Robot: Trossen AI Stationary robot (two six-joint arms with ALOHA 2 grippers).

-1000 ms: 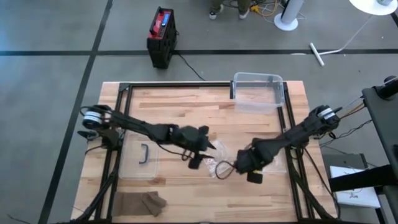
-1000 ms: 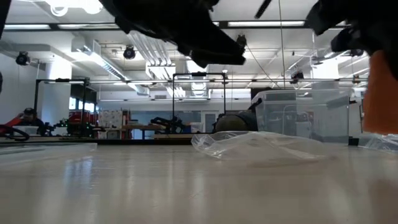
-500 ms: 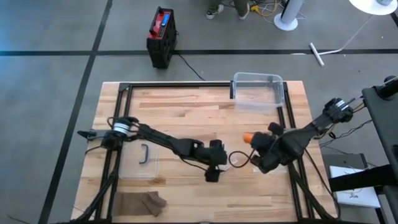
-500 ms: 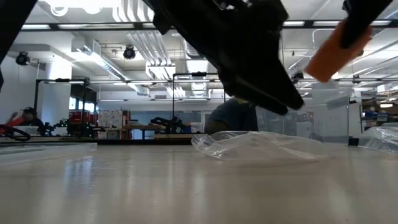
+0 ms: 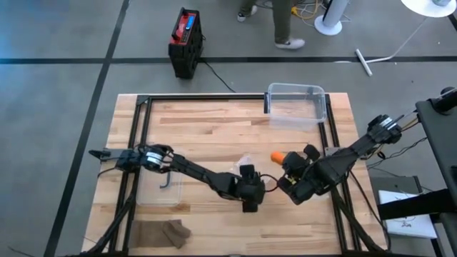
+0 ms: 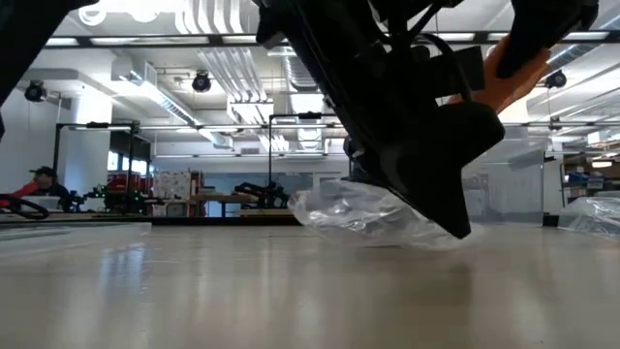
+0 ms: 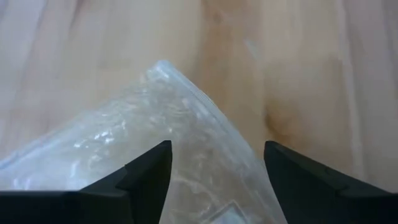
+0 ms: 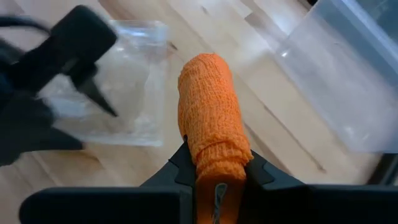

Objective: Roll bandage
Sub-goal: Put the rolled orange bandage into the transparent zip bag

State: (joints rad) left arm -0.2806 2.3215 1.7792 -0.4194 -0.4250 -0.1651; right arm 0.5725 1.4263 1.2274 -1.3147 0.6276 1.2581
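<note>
A clear plastic bag [image 7: 155,143] lies on the wooden table [image 5: 214,135] near its middle, also seen in the low view [image 6: 373,208]. My left gripper [image 5: 250,194] slants down over it, open, one finger on each side of the bag's corner [image 7: 165,67]. To the right, my right gripper [image 5: 291,171] is shut on an orange rolled bandage [image 5: 278,156], held above the table. The low view shows the roll high up [image 6: 513,63]. My left gripper comes at the bag from above, slanting toward the table's right. The bag's corner part [image 7: 205,168] lies between the open fingers [image 7: 146,177]. I cannot tell whether they touch it. The bag rests on the table. My right gripper pinches the roll's near end [image 8: 214,158] between its two fingers [image 8: 181,163]. The fingers lie along the roll, which sticks out well past the fingertips [image 8: 208,81]. It slants down toward the table's left and is lifted clear.
A clear plastic bin [image 5: 296,103] stands at the far right. A clear lid with a dark handle [image 5: 163,184] lies at the left, and a brown cloth [image 5: 161,232] at the near left corner. Beyond the table a person's legs [image 5: 284,25] pass a black case [image 5: 186,39].
My left gripper has gone toward the table's right and down onto the clear bag, tipping more steeply. In the low view the bag has bunched up under it. My right gripper has risen a little and rolled its wrist, bringing the orange roll up and pointing it left.
</note>
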